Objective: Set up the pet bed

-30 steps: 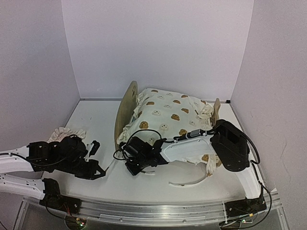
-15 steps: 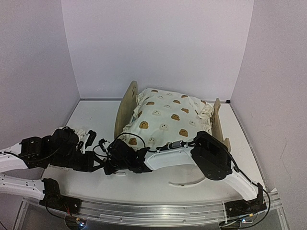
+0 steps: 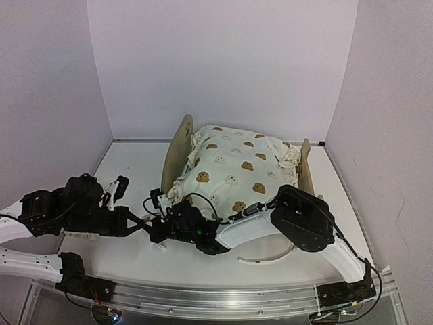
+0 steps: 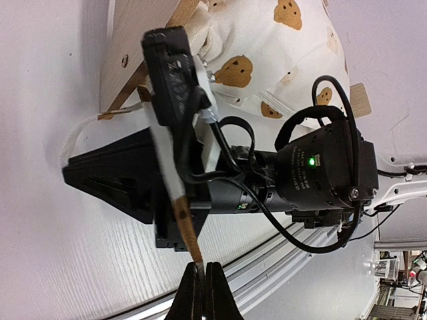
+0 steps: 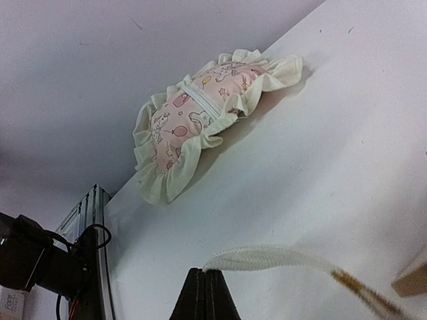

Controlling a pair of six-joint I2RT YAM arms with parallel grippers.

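I am holding the left gripper (image 4: 203,273) closed on the brown-tipped end of a quilt tie (image 4: 175,200). The right gripper (image 5: 203,275) is pinching what appears to be the same white tie further along, jaws fully shut. I am gripping at two places so that the loose tie is under control beside the headboard corner, which I judge is needed for fastening the quilt (image 3: 237,159). The pet bed (image 3: 177,152) is standing at the back middle of the table (image 3: 135,169), with the quilt lying over it. The pillow (image 5: 200,117) is lying well apart, awaiting placement.
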